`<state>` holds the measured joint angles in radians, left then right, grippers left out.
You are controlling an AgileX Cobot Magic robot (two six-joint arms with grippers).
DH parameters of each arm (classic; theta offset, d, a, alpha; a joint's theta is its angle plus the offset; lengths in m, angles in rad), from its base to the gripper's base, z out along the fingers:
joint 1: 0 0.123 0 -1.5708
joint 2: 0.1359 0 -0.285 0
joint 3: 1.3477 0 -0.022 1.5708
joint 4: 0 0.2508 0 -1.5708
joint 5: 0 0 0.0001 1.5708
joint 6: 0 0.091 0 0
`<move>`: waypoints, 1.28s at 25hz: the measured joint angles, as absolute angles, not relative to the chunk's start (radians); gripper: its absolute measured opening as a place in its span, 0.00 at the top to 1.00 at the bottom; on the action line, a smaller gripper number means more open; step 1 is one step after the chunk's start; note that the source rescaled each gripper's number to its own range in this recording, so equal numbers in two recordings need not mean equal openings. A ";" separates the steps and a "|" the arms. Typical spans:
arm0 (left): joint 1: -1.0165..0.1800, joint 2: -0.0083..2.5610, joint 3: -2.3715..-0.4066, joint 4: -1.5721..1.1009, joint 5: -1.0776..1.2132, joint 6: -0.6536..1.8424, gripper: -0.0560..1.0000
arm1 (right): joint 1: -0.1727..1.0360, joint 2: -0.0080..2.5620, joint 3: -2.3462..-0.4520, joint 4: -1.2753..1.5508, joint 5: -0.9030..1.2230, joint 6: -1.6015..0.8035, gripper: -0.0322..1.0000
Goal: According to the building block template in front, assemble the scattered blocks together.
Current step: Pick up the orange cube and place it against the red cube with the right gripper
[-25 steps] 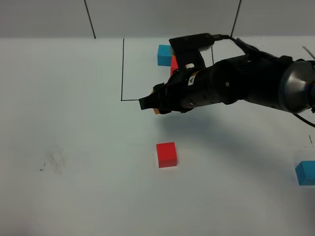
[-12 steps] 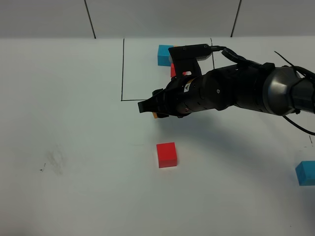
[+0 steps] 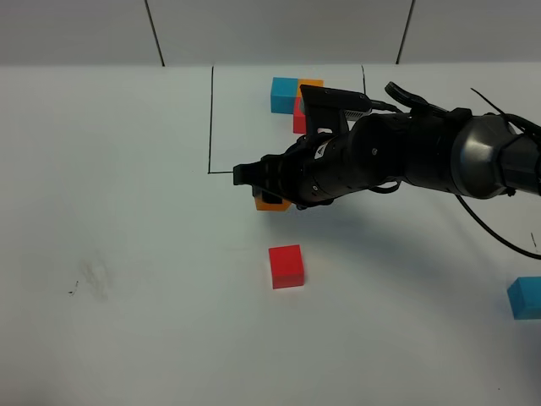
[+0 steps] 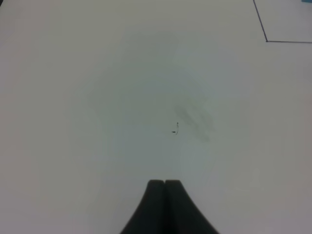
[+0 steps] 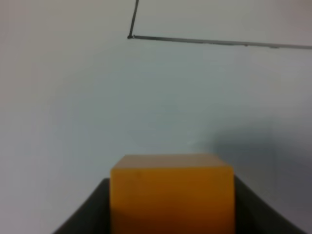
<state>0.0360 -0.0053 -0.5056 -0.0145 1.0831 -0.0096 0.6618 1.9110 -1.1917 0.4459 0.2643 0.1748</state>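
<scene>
My right gripper point(image 3: 264, 191) reaches across the middle of the table, shut on the orange block point(image 3: 270, 203), which sits between the dark fingers point(image 5: 92, 209) in the right wrist view point(image 5: 171, 192). It hangs just outside the front edge of the black-line rectangle point(image 3: 211, 118). The red block point(image 3: 286, 266) lies on the table in front of it. The blue block point(image 3: 526, 297) is at the far right edge. The building block template point(image 3: 286, 93) lies at the back of the rectangle, partly hidden by my arm. My left gripper point(image 4: 165, 183) is shut and empty over bare table.
The white table point(image 3: 127, 211) carries a faint grey smudge point(image 3: 93, 277) at the left, which the left wrist view also shows as a smudge point(image 4: 195, 119). A corner of the black line point(image 4: 266, 41) appears in that view. Two dark seams run up the back wall point(image 3: 155, 34).
My right gripper with the orange block has shifted a little toward the front of the table and lower; more of the block now shows. The left gripper stays shut.
</scene>
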 joint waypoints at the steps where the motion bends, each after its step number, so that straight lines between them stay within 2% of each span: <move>1: 0.036 -0.005 -0.506 -0.014 1.083 -0.010 0.95 | 0.662 1.911 -1.192 0.450 0.264 0.201 0.52; 8: 0.036 -0.005 -0.506 -0.014 1.083 -0.010 0.95 | 0.662 1.911 -1.192 0.338 0.295 0.285 0.52; 18: 0.036 -0.005 -0.506 -0.014 1.083 -0.010 0.95 | 0.662 1.911 -1.192 0.055 0.365 0.590 0.52; 32: 0.036 -0.005 -0.506 -0.014 1.083 -0.010 0.95 | 0.704 1.934 -1.218 0.032 0.358 0.618 0.52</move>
